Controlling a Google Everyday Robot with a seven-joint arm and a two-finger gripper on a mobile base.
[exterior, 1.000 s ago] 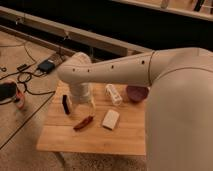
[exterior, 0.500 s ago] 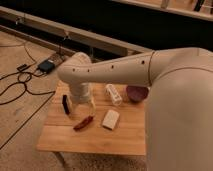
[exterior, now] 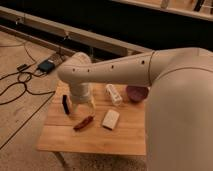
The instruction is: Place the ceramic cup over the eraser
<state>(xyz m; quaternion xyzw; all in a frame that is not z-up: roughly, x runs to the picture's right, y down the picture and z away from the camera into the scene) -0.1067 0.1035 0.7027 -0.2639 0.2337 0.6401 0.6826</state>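
The ceramic cup [exterior: 114, 94] is a small white tapered thing on the wooden table [exterior: 95, 141], left of the dark purple bowl [exterior: 136, 93]. The eraser [exterior: 65, 104] is a slim black bar near the table's left edge. My gripper [exterior: 83, 105] hangs from the white arm, well above the table. It is just right of the eraser and a little left of the cup. The wrist hides the tabletop under it.
A reddish-brown stick [exterior: 83, 123] lies in front of the gripper. A flat white block [exterior: 110, 119] lies to the stick's right. My large white arm [exterior: 170, 100] covers the table's right side. Cables [exterior: 20, 85] and a small box [exterior: 46, 65] lie on the floor at left.
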